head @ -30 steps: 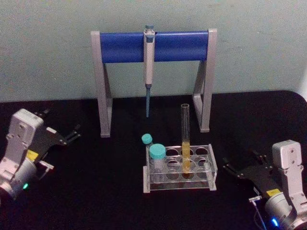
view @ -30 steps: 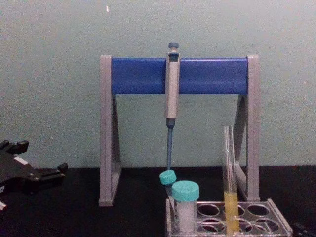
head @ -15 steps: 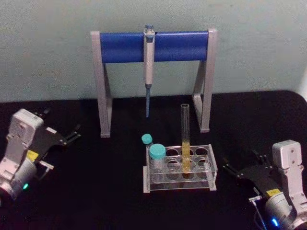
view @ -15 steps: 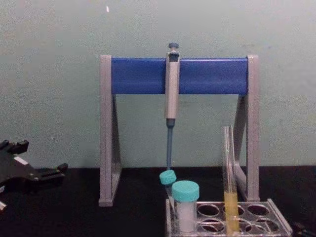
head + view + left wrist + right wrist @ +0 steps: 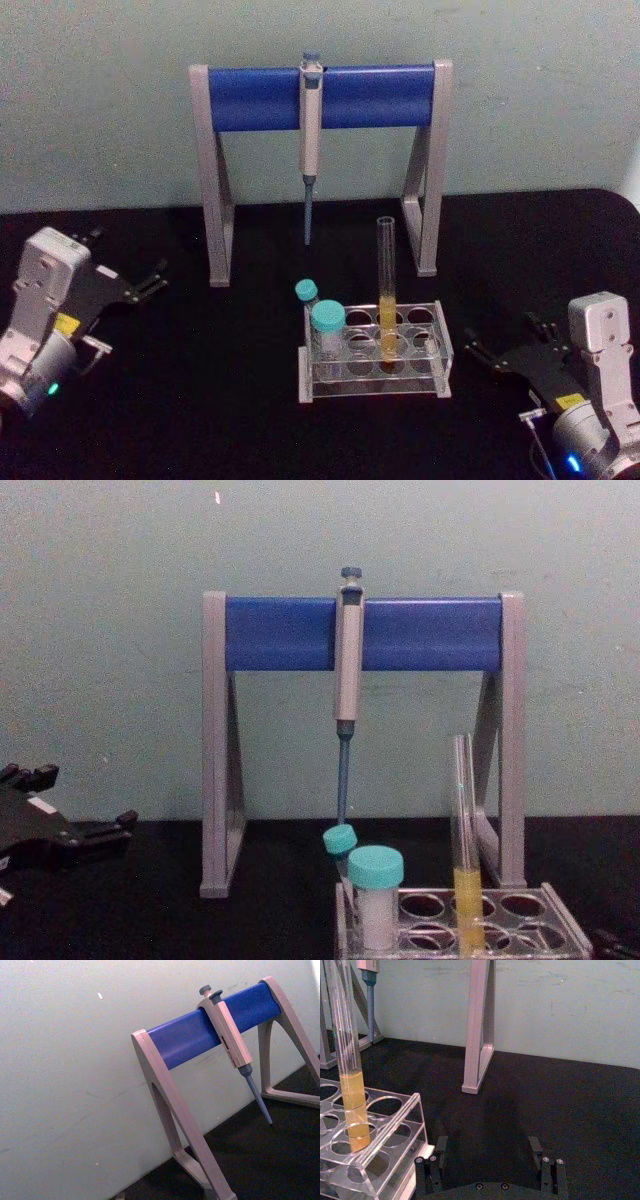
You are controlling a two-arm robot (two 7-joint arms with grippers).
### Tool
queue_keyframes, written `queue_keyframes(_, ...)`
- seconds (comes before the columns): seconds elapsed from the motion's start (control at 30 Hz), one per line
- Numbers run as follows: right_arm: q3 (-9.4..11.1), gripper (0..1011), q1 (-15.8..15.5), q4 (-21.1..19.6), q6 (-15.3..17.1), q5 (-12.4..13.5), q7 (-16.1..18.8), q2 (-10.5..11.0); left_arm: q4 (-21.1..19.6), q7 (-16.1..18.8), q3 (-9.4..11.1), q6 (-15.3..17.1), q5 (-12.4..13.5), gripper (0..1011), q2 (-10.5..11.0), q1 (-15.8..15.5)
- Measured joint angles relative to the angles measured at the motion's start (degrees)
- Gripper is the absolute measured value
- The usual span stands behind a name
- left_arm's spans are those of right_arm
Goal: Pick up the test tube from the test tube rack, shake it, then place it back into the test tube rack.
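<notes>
Nothing lifted yet: the test tube (image 5: 386,285) stands upright in a middle hole of the test tube rack (image 5: 375,350), near the centre of the black bench (image 5: 220,400), so by my read the pick, the shake and the return all lie ahead. The right gripper (image 5: 497,357) sits low on the bench just beside the rack's right end, its black fingers spread wide and holding nothing. The left gripper (image 5: 140,283) rests well apart on the far left, also released. The tube is thin clear glass, uncapped, with yellow-orange liquid in its lower part (slippery and slender, I'd judge). The rack is clear plastic with round holes; two teal-capped tubes (image 5: 322,325) stand at its left end. Behind stands a grey-and-blue pipette stand (image 5: 320,100) with a pipette (image 5: 310,130) hanging from it.
</notes>
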Motion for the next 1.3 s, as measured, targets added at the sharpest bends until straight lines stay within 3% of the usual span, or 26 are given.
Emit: queue_keyframes(1.3, 0.00, 1000, 0.00, 0.00, 0.01, 0.02, 0.00, 0.00, 0.00, 0.00, 0.00, 0.00, 0.00, 1010, 0.00, 0.00)
